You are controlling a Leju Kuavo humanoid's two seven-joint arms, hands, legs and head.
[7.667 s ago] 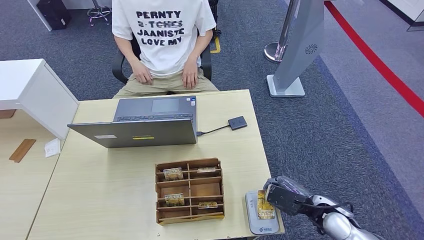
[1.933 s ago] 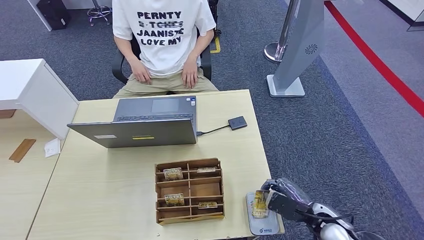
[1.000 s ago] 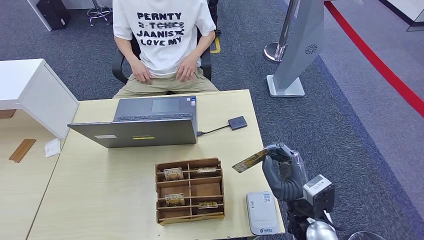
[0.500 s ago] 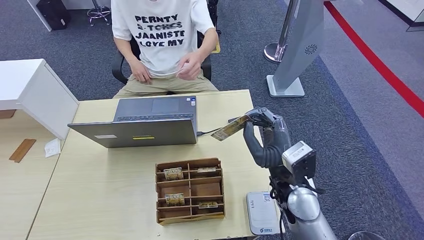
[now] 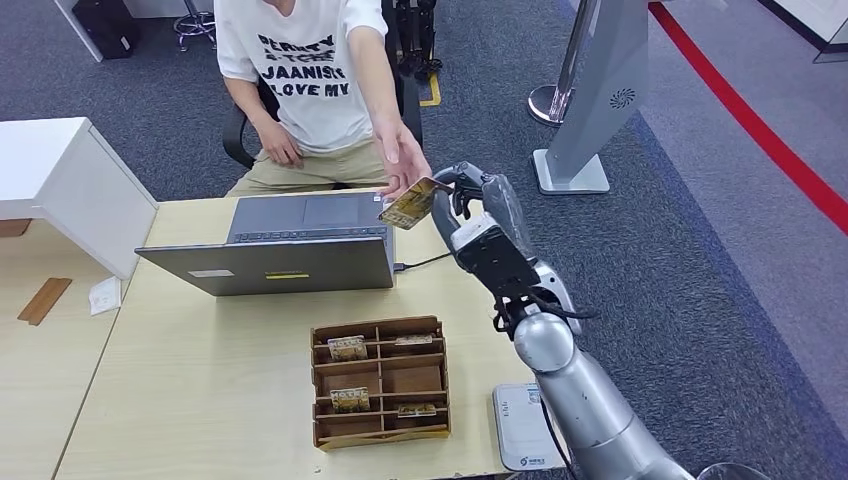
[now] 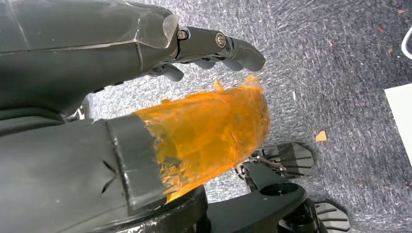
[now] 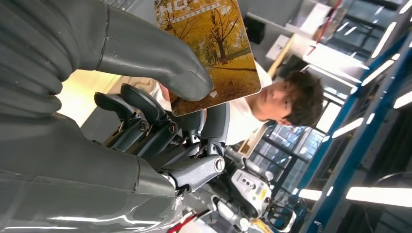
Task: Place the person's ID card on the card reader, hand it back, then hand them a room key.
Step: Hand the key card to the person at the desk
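The right hand [image 5: 468, 196] pinches the hotel card [image 5: 407, 203] — thumb over its face, fingers [image 7: 145, 116] behind. It hangs above the laptop [image 5: 290, 240], just beneath the person's hand [image 5: 402, 160]. The left hand [image 6: 145, 58] holds nothing — fingers loosely apart.

- Our right arm [image 5: 575, 390] reaches up and forward from the lower right, stretched out over the far side of the table.
- Our right hand [image 5: 470, 205] is raised at the end of it, thumb [image 7: 155, 58] pressed on the face of the hotel card [image 5: 408, 203], fingers [image 7: 145, 116] curled behind.
- Our left hand [image 6: 145, 63] hangs down, fingers slightly bent, holding nothing.
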